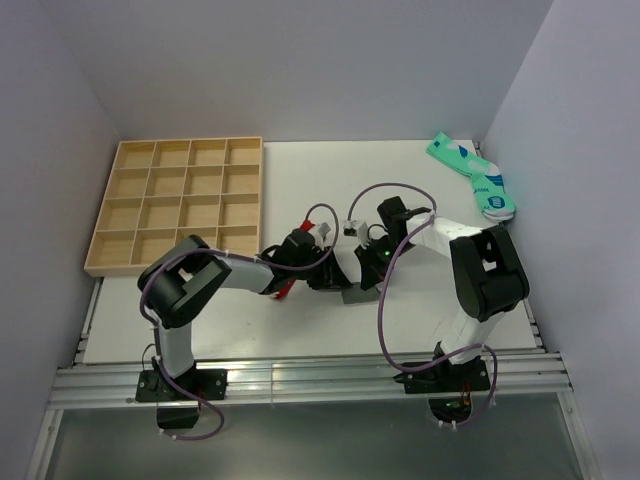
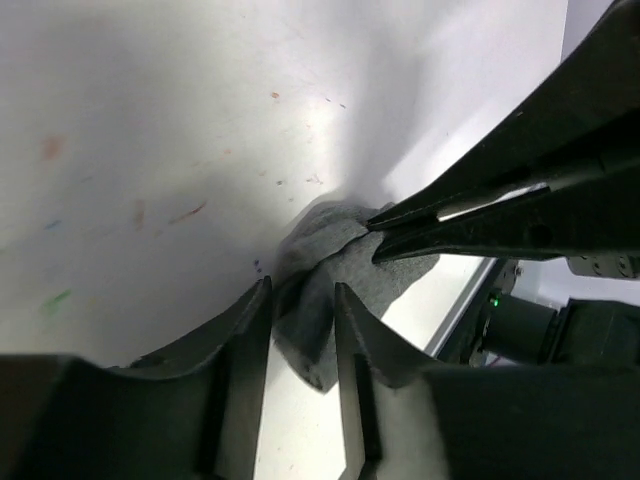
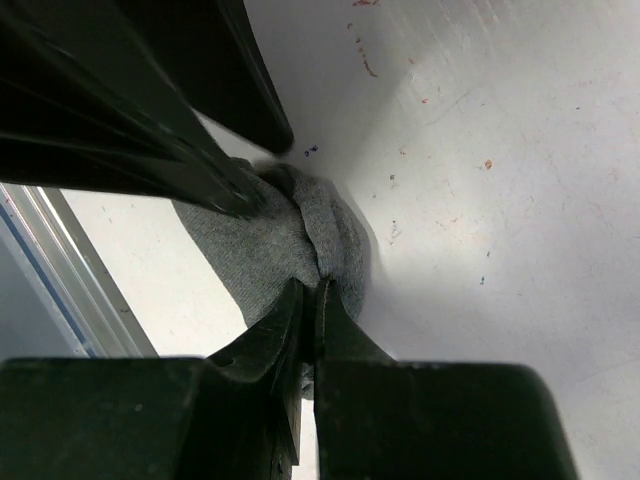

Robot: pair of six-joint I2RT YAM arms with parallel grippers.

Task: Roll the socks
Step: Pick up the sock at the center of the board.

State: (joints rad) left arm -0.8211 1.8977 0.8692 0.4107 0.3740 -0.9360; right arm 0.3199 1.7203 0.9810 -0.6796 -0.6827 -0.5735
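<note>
Seemingly only the top view took in the whole table [image 1: 300, 170]: both arms bent inward and the two claws met nose to nose over the grey sock [image 1: 355, 293], which lay bunched at their tips. The red sock [image 1: 284, 291] showed as a small scrap just behind the left claw [image 2: 300, 305], tucked against its wrist, and neither wrist view caught it. A wooden tray [image 1: 110, 268] of square compartments sat well off to that claw's left. The mint-green socks [image 1: 474, 176] lay well apart from the right claw [image 3: 312, 298], out past it in the far corner.

Up close, the left wrist view showed the left claw's fingers [image 2: 250, 350] drawn narrow, with a bunched fold of the grey sock filling the gap between them. The right claw's two dark fingers reached in from ahead and bit the same bundle at its far edge. From the right wrist, that claw's jaws were pressed almost together, pinching a ridge of grey fabric. The left claw's fingers touched the sock just ahead of it. Faint coloured pen flecks on the table showed only in the wrist views
</note>
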